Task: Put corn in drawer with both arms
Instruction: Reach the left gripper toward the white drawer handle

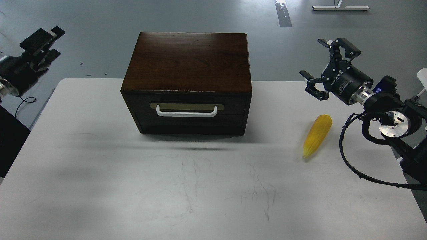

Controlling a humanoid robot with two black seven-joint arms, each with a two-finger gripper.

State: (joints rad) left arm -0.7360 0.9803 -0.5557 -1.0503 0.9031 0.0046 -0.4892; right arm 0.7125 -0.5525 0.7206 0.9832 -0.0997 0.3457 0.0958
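Nothing is done yet — the drawer (186, 111) is closed, the corn (317, 135) lies near the table's (100, 186) right edge. The right gripper (322, 68) is wide and empty; the left gripper (41, 41) is open and empty too, though how wide I cannot tell.

The worktop (100, 186) is white, with thin dark scratches near its middle. Behind it lies a smooth grey floor (100, 20). A dark strip (283, 13) marks the floor at the top, near a white stand foot (340, 7).
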